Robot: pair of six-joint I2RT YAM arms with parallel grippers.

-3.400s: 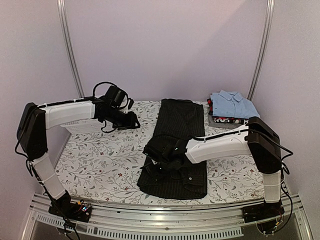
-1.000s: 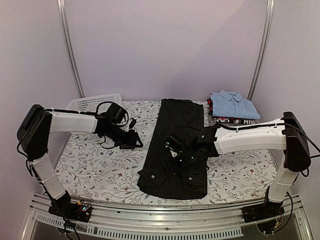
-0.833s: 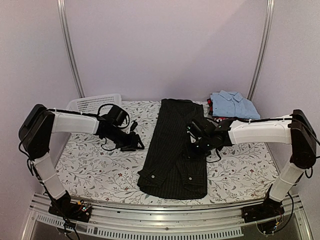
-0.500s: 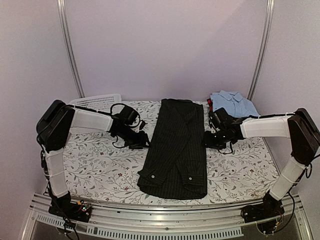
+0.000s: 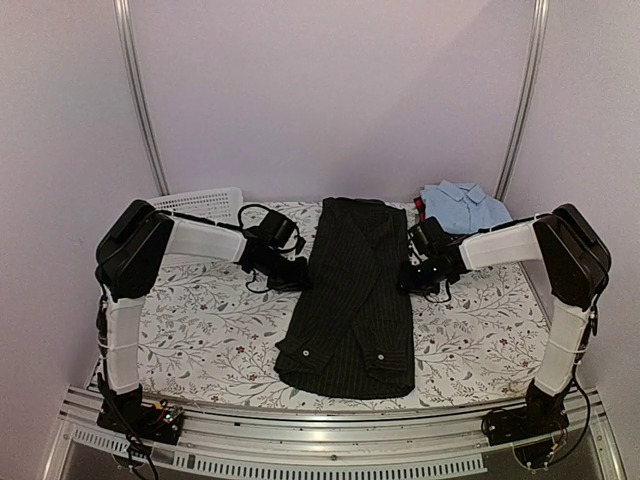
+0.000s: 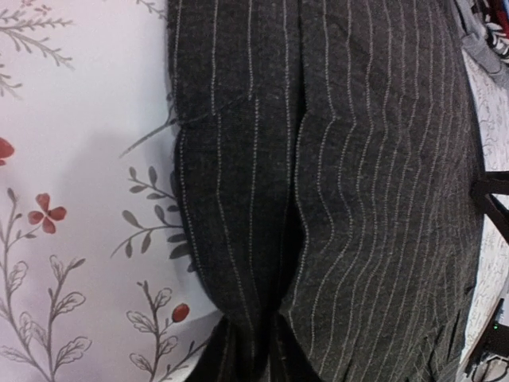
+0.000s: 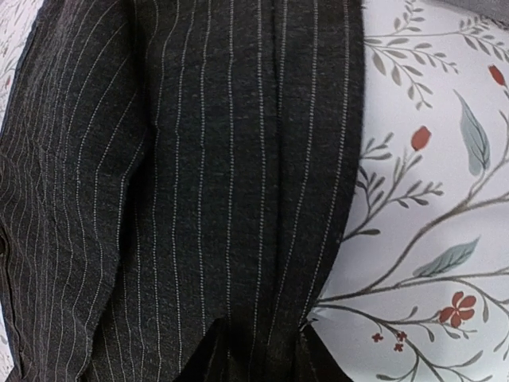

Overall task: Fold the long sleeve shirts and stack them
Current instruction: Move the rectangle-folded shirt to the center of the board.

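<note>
The black pinstriped long sleeve shirt (image 5: 355,300) lies folded into a narrow strip down the middle of the table, collar at the back. My left gripper (image 5: 300,272) is at its left edge, about halfway along. In the left wrist view the cloth (image 6: 358,159) puckers into the closed left gripper (image 6: 253,354). My right gripper (image 5: 408,277) is at the opposite edge. There the shirt's edge (image 7: 199,159) fills the narrow gap of the right gripper (image 7: 258,354). A light blue long sleeve shirt (image 5: 465,207) lies folded at the back right.
A white mesh basket (image 5: 200,203) stands at the back left behind the left arm. The floral tablecloth (image 5: 200,340) covers the table. The blue shirt rests on other folded clothes at the right back corner, close behind the right forearm.
The right gripper left the shirt's middle and swung to its right edge. The left gripper slid right to the left edge. Both jaws have narrowed onto the cloth.
</note>
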